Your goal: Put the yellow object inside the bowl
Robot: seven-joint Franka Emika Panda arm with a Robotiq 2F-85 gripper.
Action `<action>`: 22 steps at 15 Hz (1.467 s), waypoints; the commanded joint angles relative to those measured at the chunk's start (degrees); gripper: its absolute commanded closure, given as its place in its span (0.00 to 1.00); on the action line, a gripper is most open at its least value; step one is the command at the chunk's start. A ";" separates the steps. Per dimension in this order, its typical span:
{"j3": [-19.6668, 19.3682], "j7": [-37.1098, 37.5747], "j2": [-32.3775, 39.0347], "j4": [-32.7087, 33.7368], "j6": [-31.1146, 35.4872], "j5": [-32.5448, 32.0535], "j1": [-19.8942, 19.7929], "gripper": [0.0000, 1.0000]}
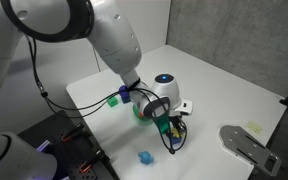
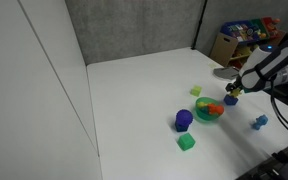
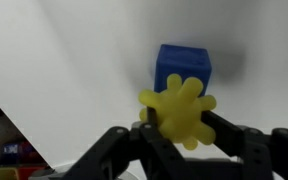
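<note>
In the wrist view my gripper (image 3: 180, 125) is shut on the yellow object (image 3: 178, 106), a bright yellow star-like toy held between both fingers. A blue cube (image 3: 184, 65) sits on the white table just beyond it. In an exterior view the gripper (image 2: 231, 92) hangs low over the table, just to the right of the bowl (image 2: 210, 113), a green bowl with an orange-red toy inside. The bowl also shows in an exterior view (image 1: 142, 110), partly hidden by the gripper (image 1: 170, 122).
On the white table (image 2: 134, 100) lie a purple piece (image 2: 183, 119), a green cube (image 2: 186, 142), a pale yellow-green cube (image 2: 196, 91) and a light blue piece (image 2: 259, 122). A shelf with colourful boxes (image 2: 242, 40) stands behind.
</note>
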 commanded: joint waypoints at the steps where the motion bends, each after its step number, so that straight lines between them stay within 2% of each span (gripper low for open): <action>1: -3.49 0.46 -1.20 0.21 -1.71 0.23 4.76 0.77; 7: -6.98 2.27 -4.54 -1.62 -2.03 -0.51 14.08 0.82; 11: -6.37 2.79 -7.58 -3.43 -3.30 -0.81 18.52 0.82; 15: -2.35 2.52 -10.93 -5.61 -6.88 -0.70 18.64 0.82; 19: 2.15 2.15 -13.51 -7.00 -10.51 -0.42 16.35 0.82; 22: 4.25 2.07 -13.55 -7.77 -9.64 -0.55 14.96 0.82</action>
